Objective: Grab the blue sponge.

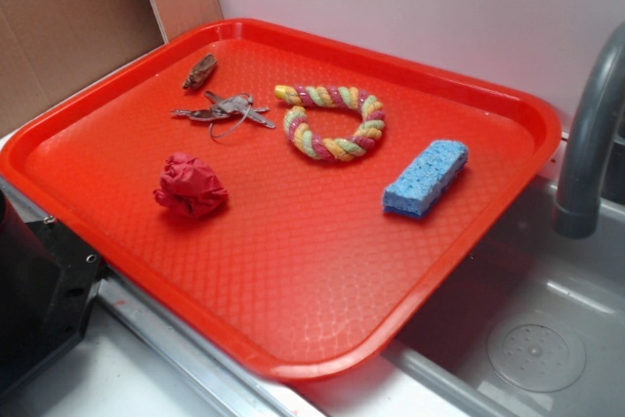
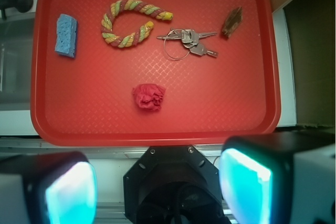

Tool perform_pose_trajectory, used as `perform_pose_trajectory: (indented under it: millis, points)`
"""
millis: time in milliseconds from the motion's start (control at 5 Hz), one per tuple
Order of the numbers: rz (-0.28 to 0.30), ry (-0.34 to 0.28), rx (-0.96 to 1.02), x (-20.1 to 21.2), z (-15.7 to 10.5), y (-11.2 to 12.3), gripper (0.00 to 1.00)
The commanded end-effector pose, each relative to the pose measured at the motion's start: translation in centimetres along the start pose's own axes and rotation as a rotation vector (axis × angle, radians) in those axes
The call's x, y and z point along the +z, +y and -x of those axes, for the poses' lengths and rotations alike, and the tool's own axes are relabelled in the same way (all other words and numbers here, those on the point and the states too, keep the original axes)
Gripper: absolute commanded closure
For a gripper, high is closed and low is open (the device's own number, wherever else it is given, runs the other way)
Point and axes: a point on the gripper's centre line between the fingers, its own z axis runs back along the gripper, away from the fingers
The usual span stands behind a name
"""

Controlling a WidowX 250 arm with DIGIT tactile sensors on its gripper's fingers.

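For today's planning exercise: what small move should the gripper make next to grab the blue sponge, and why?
Probably travel toward the blue sponge. The gripper is open, holds nothing and hangs off the tray's near edge, with the sponge far across it.

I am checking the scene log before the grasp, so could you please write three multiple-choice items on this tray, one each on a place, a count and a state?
1. Where does the blue sponge lie on the red tray?
A. inside the rope ring
B. apart from the rope ring, near a tray edge
C. on the keys

2. How many loose things lie on the tray?
A. three
B. five
C. seven

3. How does the gripper stand?
A. open, holding nothing
B. shut on the sponge
C. shut on the paper ball

Answers: 1 B, bare tray separates them; 2 B, sponge, rope ring, keys, red paper ball, brown piece; 3 A, fingers spread, nothing between.
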Motion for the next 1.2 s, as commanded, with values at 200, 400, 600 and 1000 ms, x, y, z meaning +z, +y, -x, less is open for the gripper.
perform_pose_trajectory:
  millis: [200,400,600,1000]
  points:
    - [0.025,-0.014,0.075,-1.1,-1.3,-0.4,0.00]
    - [0.058,-0.022,0.154,-2.1,-2.8,-0.6,0.00]
    - [0.054,-0.041,0.240,-4.0,-5.4,-2.2,0.00]
    - [0.023,-0.084,0.281,-8.7,-9.4,-6.8,0.00]
